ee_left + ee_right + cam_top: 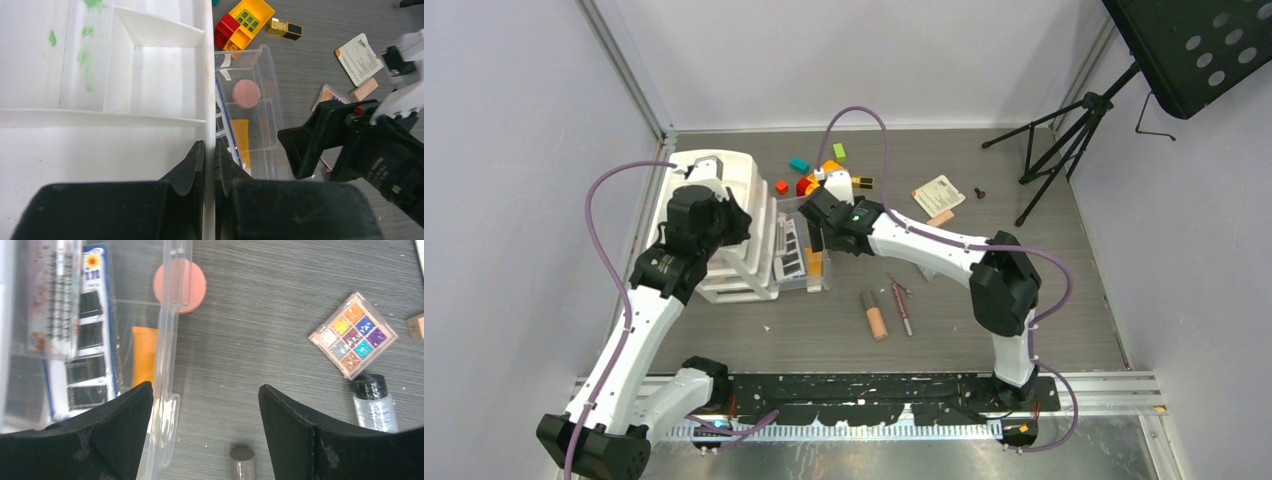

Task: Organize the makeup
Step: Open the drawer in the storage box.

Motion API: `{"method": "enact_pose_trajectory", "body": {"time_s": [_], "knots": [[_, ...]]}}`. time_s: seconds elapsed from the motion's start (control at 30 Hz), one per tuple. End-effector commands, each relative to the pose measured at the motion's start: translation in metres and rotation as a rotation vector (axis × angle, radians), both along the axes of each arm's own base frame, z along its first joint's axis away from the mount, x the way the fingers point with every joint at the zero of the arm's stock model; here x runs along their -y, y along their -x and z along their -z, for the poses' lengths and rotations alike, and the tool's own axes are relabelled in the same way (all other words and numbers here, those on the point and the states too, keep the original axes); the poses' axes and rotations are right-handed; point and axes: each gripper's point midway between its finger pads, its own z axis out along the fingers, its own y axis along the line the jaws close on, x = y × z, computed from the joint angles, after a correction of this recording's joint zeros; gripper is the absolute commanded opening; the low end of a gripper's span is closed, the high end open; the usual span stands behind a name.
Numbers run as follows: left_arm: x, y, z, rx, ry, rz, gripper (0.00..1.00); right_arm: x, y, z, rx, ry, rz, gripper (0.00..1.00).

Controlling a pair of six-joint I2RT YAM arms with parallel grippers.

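Note:
My left gripper (pixel 210 150) is shut on the right wall of the white organizer (pixel 150 75), at the table's left (pixel 724 215). Beside it stands a clear plastic box (pixel 265 65) holding a round pink compact (pixel 246 93) and an orange tube (pixel 241 135). My right gripper (pixel 203 387) hangs open over that box's right wall (pixel 167 340), nothing between its fingers; it shows above the box in the top view (pixel 817 232). An eyeshadow palette (pixel 353 334) and a clear bottle (pixel 374 402) lie to its right. A beige tube (pixel 875 315) and a red pencil (pixel 902 305) lie nearer the arms.
A yellow-and-red toy brick (pixel 245 22) and a gold-black lipstick (pixel 283 28) lie behind the box, with small coloured blocks (pixel 799 165). A white packet (pixel 938 194) lies at the back right. A black tripod (pixel 1064 140) stands in the far right corner.

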Motion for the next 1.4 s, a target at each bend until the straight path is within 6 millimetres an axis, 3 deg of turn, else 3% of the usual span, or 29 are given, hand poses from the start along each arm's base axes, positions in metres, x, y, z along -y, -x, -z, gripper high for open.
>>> {"method": "enact_pose_trajectory", "body": {"time_s": [0.0, 0.07, 0.13, 0.23, 0.37, 0.5, 0.63, 0.8, 1.13, 1.37], "knots": [[-0.008, -0.002, 0.0, 0.001, -0.021, -0.032, 0.0, -0.02, 0.005, -0.068, 0.089, -0.248, -0.094, 0.83], [-0.009, -0.002, 0.0, 0.002, -0.022, -0.035, 0.0, -0.013, 0.01, -0.081, 0.111, -0.277, -0.099, 0.84], [-0.01, -0.002, -0.003, 0.009, -0.024, -0.042, 0.0, 0.01, 0.014, -0.078, 0.095, -0.241, -0.07, 0.84], [-0.01, -0.001, -0.004, 0.019, -0.021, -0.043, 0.0, 0.063, 0.026, -0.055, 0.02, -0.14, 0.024, 0.84], [-0.01, -0.001, -0.005, 0.022, -0.018, -0.042, 0.0, 0.13, 0.052, -0.01, -0.091, -0.044, 0.127, 0.8], [-0.009, -0.001, -0.006, 0.025, -0.015, -0.038, 0.0, 0.162, 0.078, 0.016, -0.178, -0.016, 0.138, 0.73], [-0.007, -0.002, -0.005, 0.025, -0.011, -0.029, 0.0, 0.16, 0.094, 0.03, -0.229, -0.041, 0.07, 0.66], [-0.008, -0.001, -0.006, 0.027, -0.011, -0.03, 0.0, 0.162, 0.094, 0.042, -0.241, -0.003, 0.055, 0.56], [-0.006, -0.001, -0.005, 0.024, -0.008, -0.023, 0.0, 0.16, 0.077, 0.078, -0.26, 0.093, 0.03, 0.57], [-0.004, -0.002, -0.003, 0.017, -0.007, -0.014, 0.0, 0.15, 0.066, 0.087, -0.275, 0.112, 0.008, 0.56]]}}
